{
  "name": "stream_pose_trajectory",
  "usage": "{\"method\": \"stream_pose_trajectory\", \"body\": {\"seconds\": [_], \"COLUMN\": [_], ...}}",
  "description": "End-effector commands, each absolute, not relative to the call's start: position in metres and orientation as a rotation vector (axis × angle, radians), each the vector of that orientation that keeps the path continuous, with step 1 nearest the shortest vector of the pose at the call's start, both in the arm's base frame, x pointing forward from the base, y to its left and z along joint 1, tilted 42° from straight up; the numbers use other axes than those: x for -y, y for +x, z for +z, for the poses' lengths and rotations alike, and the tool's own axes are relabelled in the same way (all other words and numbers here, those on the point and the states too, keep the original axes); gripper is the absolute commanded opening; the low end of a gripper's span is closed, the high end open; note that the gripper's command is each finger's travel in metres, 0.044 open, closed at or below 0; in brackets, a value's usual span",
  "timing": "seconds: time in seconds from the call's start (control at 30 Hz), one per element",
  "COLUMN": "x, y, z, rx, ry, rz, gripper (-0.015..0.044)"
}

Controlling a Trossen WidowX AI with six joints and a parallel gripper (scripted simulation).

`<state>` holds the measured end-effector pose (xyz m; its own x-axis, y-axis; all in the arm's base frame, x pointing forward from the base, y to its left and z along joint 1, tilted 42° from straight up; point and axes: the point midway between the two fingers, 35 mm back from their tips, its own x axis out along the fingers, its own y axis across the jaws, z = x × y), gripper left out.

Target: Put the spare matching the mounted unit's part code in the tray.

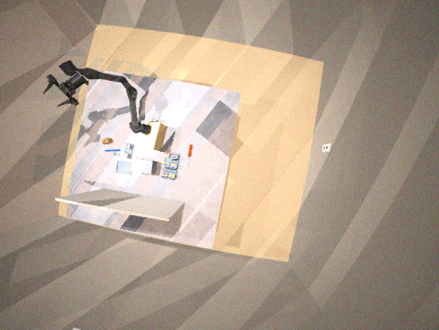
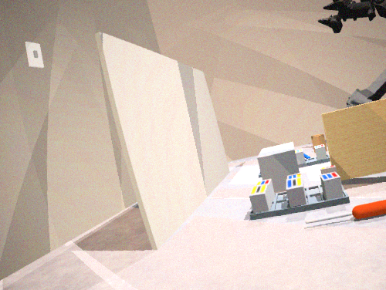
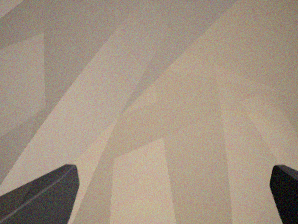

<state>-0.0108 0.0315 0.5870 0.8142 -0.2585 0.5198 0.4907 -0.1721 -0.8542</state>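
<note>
My gripper is open and empty, raised high beyond the table's upper-left edge in the top view. A dark rack holds several small grey units with coloured marks on top, among them a yellow-marked one, a middle one and a blue-and-red-marked one. A shallow grey-blue tray looks empty. Beside it stands a grey block. A smaller holder carries small units. Which unit is the mounted one, and any printed code, I cannot tell.
A tall wooden block stands by the arm's base. A large leaning panel stands beyond the tray. A red-handled screwdriver, a blue stick and a brown object lie around.
</note>
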Motion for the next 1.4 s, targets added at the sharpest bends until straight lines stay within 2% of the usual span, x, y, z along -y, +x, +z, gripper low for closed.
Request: {"method": "stream_pose_trajectory", "body": {"seconds": [0.0, 0.23, 0.53, 0.8, 1.13, 1.37], "x": [-0.031, -0.025, 0.037, 0.045, 0.023, -0.010], "y": [-0.011, -0.001, 0.125, 0.244, 0.326, 0.372], "z": [0.587, 0.586, 0.546, 0.470, 0.375, 0.273], "rx": [0.187, 0.171, -0.074, -0.383, -0.723, -1.098], "ry": [-1.614, -1.582, -1.188, -0.873, -0.570, -0.441], "rz": [-0.670, -0.640, -0.320, -0.063, 0.004, -0.068], "gripper": [0.0426, 0.0440, 0.0440, 0.0440, 0.0440, 0.0440]}}
